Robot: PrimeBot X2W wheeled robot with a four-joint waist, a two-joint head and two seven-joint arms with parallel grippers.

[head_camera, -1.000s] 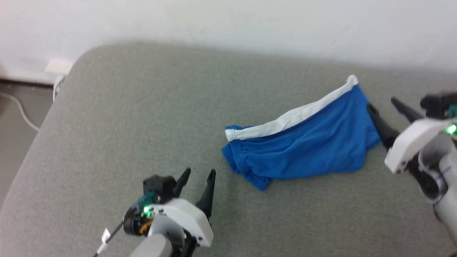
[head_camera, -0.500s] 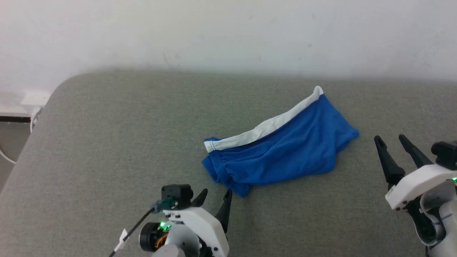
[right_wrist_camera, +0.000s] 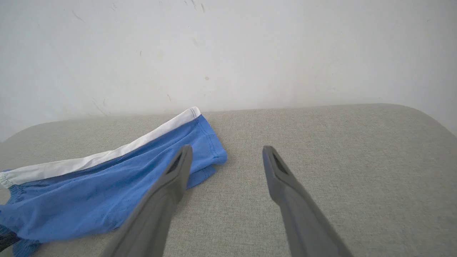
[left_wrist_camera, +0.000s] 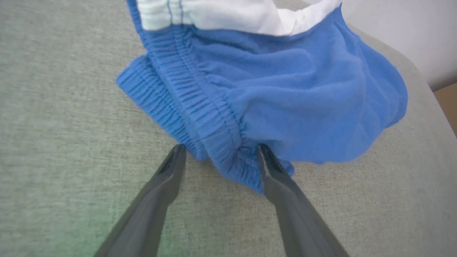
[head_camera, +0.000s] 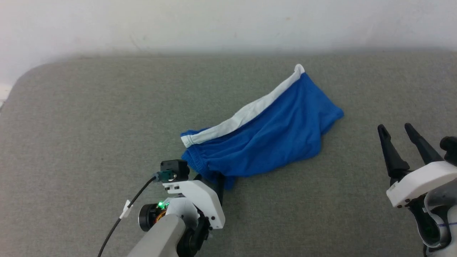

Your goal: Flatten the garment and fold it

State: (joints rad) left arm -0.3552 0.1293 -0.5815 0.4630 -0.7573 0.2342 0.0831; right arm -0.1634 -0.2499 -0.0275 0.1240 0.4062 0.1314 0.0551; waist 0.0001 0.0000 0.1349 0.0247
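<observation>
Soft matt blue cloth on the garment, waistband ribbed. Coarse grey woven upholstery beneath. Smooth matt dark plastic on the fingers.

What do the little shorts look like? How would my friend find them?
Look at the grey fabric surface against the white wall. Near its middle lies the garment, crumpled, between the left pincer at its gathered waistband and the right pincer. It is the only bright blue thing there, with a white band along its far edge.
</observation>
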